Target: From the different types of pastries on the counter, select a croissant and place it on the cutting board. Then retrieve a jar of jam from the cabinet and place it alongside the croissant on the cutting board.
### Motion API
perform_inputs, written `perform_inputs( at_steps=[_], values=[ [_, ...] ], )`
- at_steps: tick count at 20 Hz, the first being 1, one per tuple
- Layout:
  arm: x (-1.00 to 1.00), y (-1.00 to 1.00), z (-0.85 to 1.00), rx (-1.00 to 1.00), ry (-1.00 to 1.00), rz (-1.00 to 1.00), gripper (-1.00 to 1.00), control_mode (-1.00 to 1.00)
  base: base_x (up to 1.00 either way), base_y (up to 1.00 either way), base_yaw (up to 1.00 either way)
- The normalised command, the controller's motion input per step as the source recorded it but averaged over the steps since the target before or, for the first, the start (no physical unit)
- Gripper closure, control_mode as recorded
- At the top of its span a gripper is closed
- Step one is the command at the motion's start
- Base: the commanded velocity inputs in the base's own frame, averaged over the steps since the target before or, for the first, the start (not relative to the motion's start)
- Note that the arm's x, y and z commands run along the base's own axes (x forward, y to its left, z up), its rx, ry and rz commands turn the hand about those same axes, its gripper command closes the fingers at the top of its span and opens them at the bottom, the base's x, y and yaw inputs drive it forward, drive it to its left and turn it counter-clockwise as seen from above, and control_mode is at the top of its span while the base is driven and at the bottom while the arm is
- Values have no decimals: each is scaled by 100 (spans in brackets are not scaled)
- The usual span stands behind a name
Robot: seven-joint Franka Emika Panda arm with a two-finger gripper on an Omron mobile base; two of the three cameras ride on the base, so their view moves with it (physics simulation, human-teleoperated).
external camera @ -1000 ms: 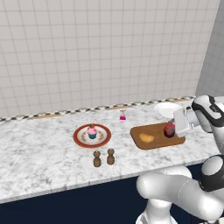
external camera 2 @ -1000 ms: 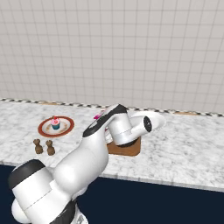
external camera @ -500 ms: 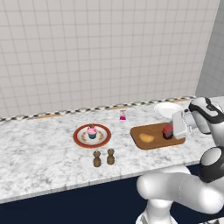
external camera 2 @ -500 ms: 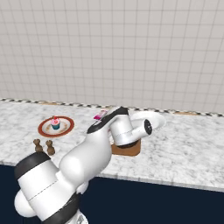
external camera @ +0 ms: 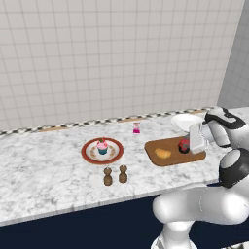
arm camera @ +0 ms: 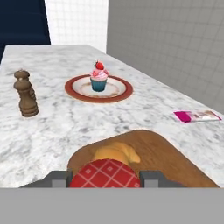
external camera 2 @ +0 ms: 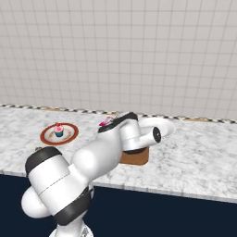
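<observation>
My gripper [arm camera: 106, 179] is shut on the jar of jam [arm camera: 106, 174], whose red checked lid sits between the two fingertips [arm camera: 59, 178]. In the left base view the jar of jam [external camera: 184, 145] is low at the right end of the cutting board [external camera: 176, 158], with the gripper [external camera: 186, 146] at it. Whether the jar touches the wood I cannot tell. The croissant [external camera: 163, 153] lies on the board's left half, and in the hand view the croissant [arm camera: 117, 153] is just beyond the jar on the cutting board [arm camera: 168, 157].
A pink-frosted cupcake [external camera: 101, 146] stands on a red-rimmed plate [external camera: 89, 153] to the left on the marbled counter [external camera: 44, 165]. Two brown shakers [external camera: 115, 175] stand near the front edge. A small pink-and-white packet [external camera: 136, 128] and a white dish [external camera: 183, 120] sit toward the tiled wall.
The arm's upper joints have swung slightly, while the jar stays in the grip at the board's right end. Croissant and the other things have not moved.
</observation>
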Motion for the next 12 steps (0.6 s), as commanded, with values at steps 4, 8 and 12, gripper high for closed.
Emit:
perform_inputs(
  at_steps=[4,8,12],
  values=[
    [17,-20,-25,0,0,0,100,-100,0,0,0],
    [12,-15,-26,0,0,0,100,-100,0,0,0],
    [21,-14,-19,5,-3,0,100,-100,0,0,0]
  ],
)
